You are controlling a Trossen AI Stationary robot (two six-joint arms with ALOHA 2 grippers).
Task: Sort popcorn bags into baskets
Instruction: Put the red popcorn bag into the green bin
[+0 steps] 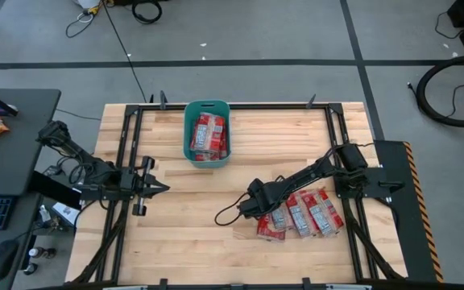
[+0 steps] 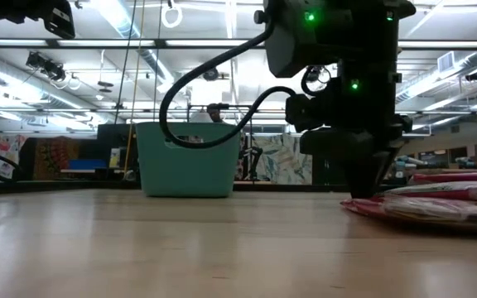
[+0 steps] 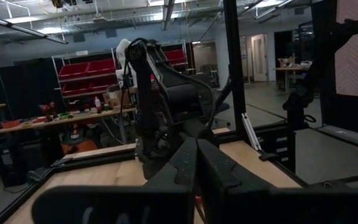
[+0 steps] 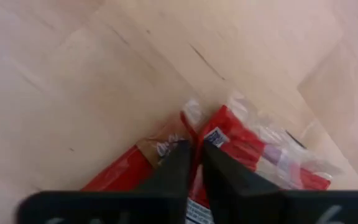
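Several red popcorn bags [image 1: 306, 216] lie side by side, flat on the wood near the table's right edge. More red bags [image 1: 209, 134] lie inside the teal basket [image 1: 188, 138], which stands at the far middle of the table. My right gripper [image 4: 195, 163] points down at the left end of the loose bags, its fingers nearly together with a strip of red packet between them. In the low view it [image 2: 361, 192] reaches the tabletop at the pile's left end [image 2: 371, 207]. My left gripper [image 1: 158, 188] waits shut, above the table's left side. My right gripper comes from above, pointing down, at the left end of the bags. Its two fingers [image 4: 219, 171] stand close on either side of one red bag's sealed edge [image 4: 196, 149]. The bag lies flat on the table among the others. How many layers are pinched stays hidden by the fingers.
A black cable [image 1: 230, 216] loops from the right arm over the wood left of the bags. Bare wood spans the table's middle and near side. Black frame rails [image 1: 127, 137] run along the table's left and right sides. A dark desk [image 1: 14, 145] stands left of the table.
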